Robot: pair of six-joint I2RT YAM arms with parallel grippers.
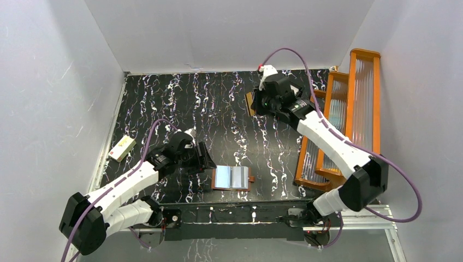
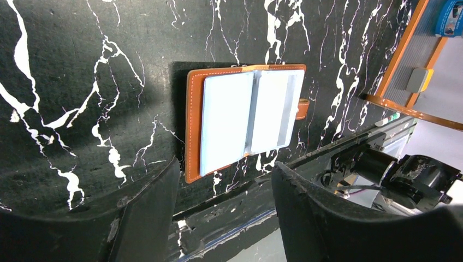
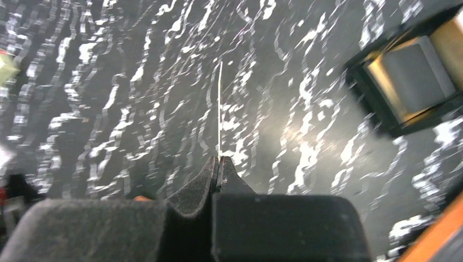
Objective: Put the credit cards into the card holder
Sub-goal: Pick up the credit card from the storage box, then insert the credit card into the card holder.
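The card holder (image 1: 232, 178) lies open on the black marbled table near the front edge, a reddish-brown cover with pale shiny pockets (image 2: 245, 117). My left gripper (image 1: 205, 158) hovers just left of it, open, with nothing between its fingers (image 2: 225, 165). My right gripper (image 1: 255, 103) is far back on the table, shut on a thin credit card (image 1: 249, 103). The right wrist view shows that card edge-on as a pale line (image 3: 219, 109) rising from the closed fingertips (image 3: 218, 159). Other cards are visible in a black tray.
An orange slatted rack (image 1: 349, 109) stands along the right side. A cream box (image 1: 122, 148) lies at the table's left edge. A black tray with a grey stack of cards shows in the blurred right wrist view. The arm bases' rail (image 1: 235, 213) runs along the front.
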